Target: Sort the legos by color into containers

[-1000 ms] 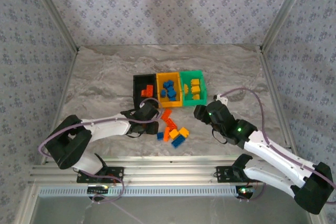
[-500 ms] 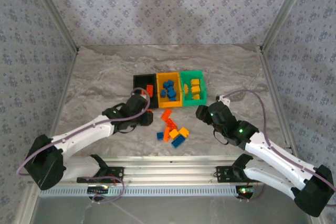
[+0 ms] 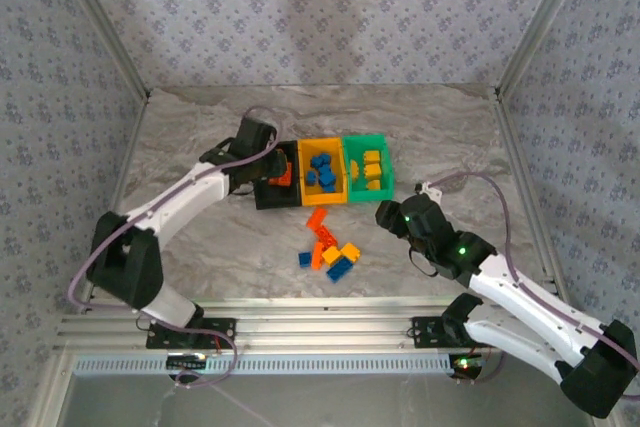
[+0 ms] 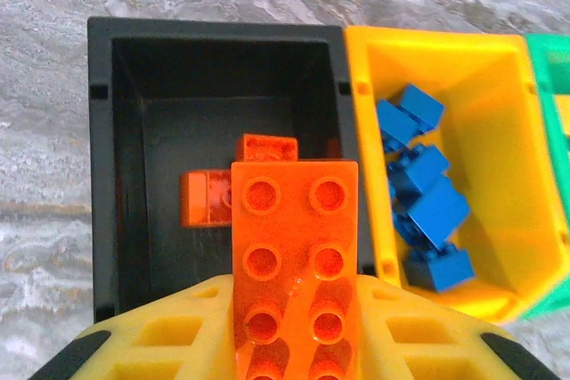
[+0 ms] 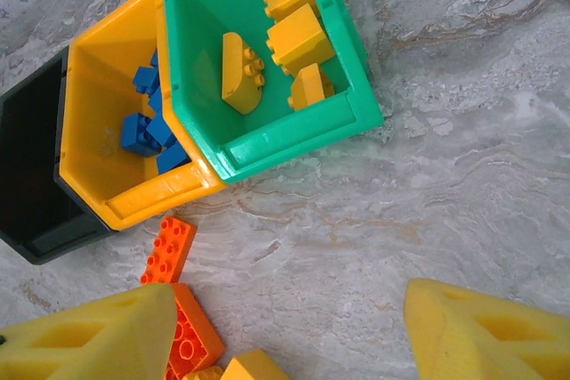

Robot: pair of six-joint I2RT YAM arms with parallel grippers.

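Observation:
My left gripper (image 3: 272, 169) hangs over the black bin (image 3: 261, 197), shut on a long orange brick (image 4: 297, 246) that stands between its yellow fingers (image 4: 160, 335). Two orange bricks (image 4: 209, 198) lie inside the black bin (image 4: 102, 175). The yellow-orange bin (image 3: 322, 143) holds blue bricks (image 4: 423, 211). Yellow bricks (image 5: 298, 37) lie in the green bin (image 3: 365, 137). A loose pile of legos (image 3: 330, 247) in orange, blue and yellow lies on the table in front of the bins. My right gripper (image 3: 386, 215) stands open just right of that pile, over bare table (image 5: 285, 344).
Under the right wrist lie a long orange brick (image 5: 169, 248), a wider orange brick (image 5: 191, 340) and a yellow brick (image 5: 254, 367), close to the left finger. Grey marbled table (image 3: 450, 137) stretches behind and right of the bins. Patterned walls close in three sides.
The left arm has swung from the pile back to above the black bin, its jaws closing on the orange brick. The right arm has hardly moved.

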